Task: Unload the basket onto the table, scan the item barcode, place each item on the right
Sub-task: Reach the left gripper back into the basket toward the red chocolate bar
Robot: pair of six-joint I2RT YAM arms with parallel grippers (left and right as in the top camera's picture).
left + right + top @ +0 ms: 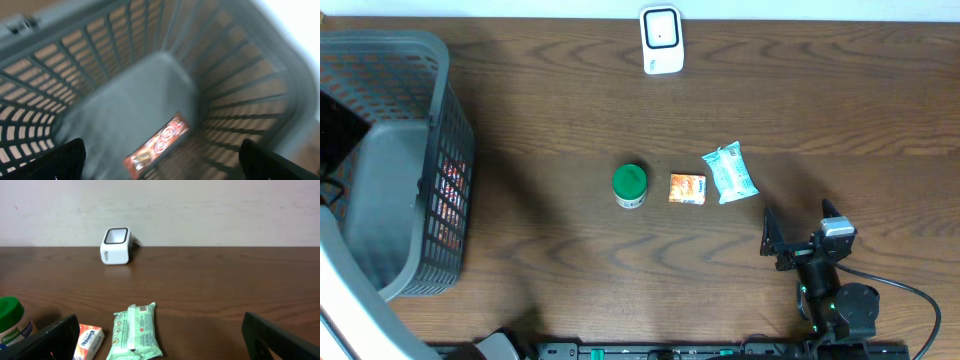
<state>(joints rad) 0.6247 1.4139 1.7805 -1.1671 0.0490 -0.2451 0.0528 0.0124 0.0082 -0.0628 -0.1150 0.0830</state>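
The white barcode scanner [662,40] [116,246] stands at the table's far edge. Three items lie mid-table: a green-lidded jar [629,185] [12,322], an orange tissue pack [687,188] [89,341] and a mint-green wipes pack [730,172] [136,332]. My right gripper [803,232] [167,341] is open and empty, just short of the wipes pack. My left gripper [165,165] is open over the grey basket [125,100], holding nothing. A red packet [159,145] lies on the basket floor; that view is blurred.
The grey basket [445,120] fills the table's left end. The left arm's dark body [338,130] reaches in over it. A black cable [910,295] trails from the right arm near the front edge.
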